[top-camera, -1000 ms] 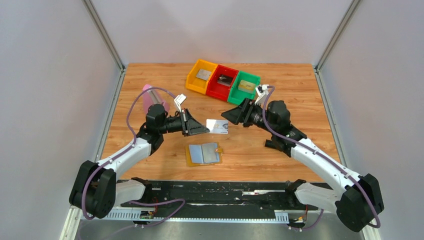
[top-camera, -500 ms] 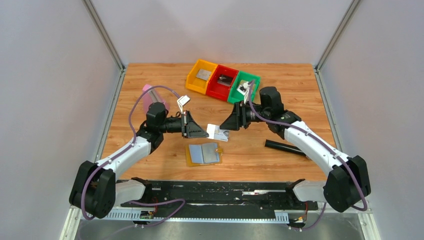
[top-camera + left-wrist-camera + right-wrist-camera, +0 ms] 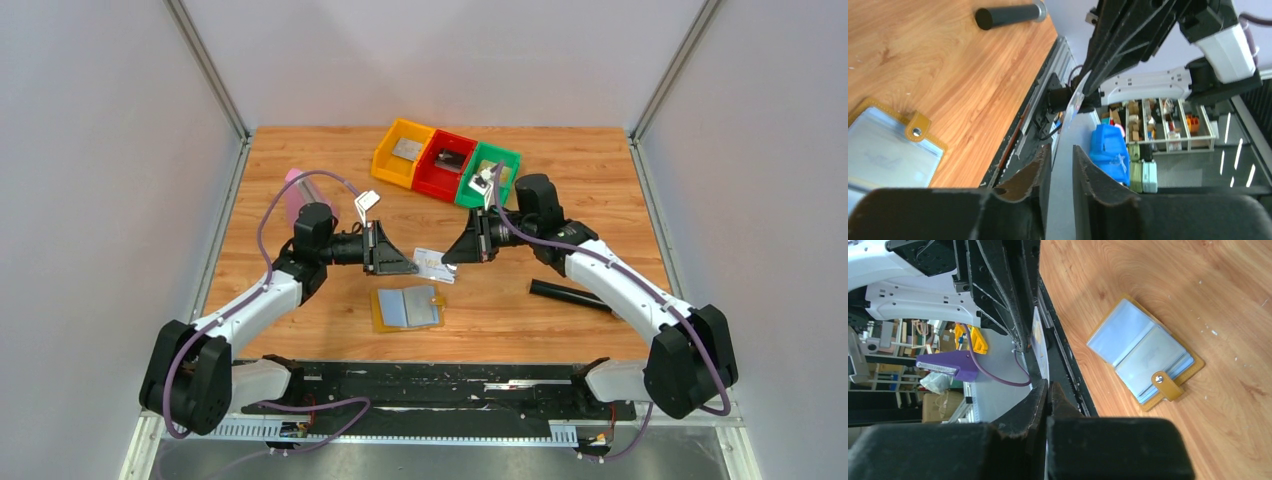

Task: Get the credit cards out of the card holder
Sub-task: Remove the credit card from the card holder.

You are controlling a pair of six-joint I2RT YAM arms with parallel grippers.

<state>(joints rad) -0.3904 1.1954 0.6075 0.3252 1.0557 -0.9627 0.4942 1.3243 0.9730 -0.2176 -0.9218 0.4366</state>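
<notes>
One pale credit card (image 3: 433,265) is hanging in mid-air between my arms: the right gripper (image 3: 451,257) is pinching it tight, and the left gripper (image 3: 410,264) is standing narrowly apart around it. I'm seeing the card holder (image 3: 408,308) lying open on the table (image 3: 600,190) nearby.

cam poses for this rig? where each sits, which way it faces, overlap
Top: high behind the arm bases, looking down over the table; both arms show, left claw and right claw meeting at a card.
Left wrist: looks along its own fingers at the right arm.
Right wrist: looks along its own shut fingers at the left arm.
Shared: both wrist views show the card and the open card holder.
</notes>
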